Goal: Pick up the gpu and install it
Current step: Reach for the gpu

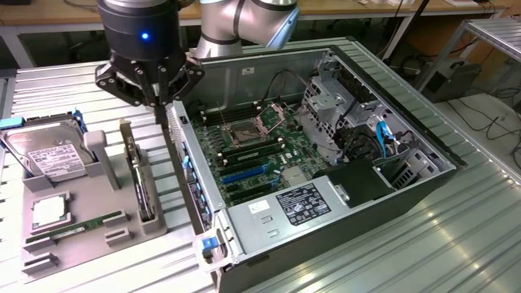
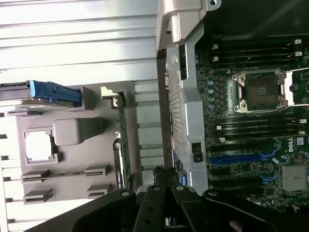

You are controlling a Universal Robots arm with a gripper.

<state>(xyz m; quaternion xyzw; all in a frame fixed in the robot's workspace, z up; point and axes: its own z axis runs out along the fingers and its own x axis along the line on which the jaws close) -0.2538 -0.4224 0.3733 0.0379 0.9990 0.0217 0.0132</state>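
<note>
Though pinched fully shut, grips nothing: one black gripper (image 1: 157, 101) (image 2: 166, 193), blue light glowing on its round body, hanging over the gap between holder and case, just above the case wall on the exterior view's left.

Counted on the exterior view's left: one grey moulded holder (image 1: 89, 244), matte and blocky, cut with slots and pockets. Standing edge-on in its long slot nearest the case, one gpu (image 1: 140, 177) (image 2: 121, 145): thin, flat, dark, with a silvery metal bracket at the far end; untouched, lower and nearer than the fingertips. Farther left, one silver hard drive (image 1: 45, 152) in blue rails, with a white label whose print is too small to read. One square processor chip (image 1: 50, 210) with a shiny lid, flat in a pocket. One slim green memory stick (image 1: 77, 231), lying in a near groove.

On the exterior view's right: one open computer case (image 1: 366, 232), black sheet metal, lying on its side. Inside: one green motherboard (image 1: 285, 137); one square processor socket (image 1: 244, 131) (image 2: 263, 92), metal-framed; one long blue slot (image 2: 236, 158), beside a black one with a blue latch; one boxy power supply (image 1: 301, 204) with a dark label, print unreadable. Legible on the board from the wrist view: a round "DELL" badge (image 2: 295, 145). Beneath everything, one ribbed silvery metal table (image 1: 456, 244).
</note>
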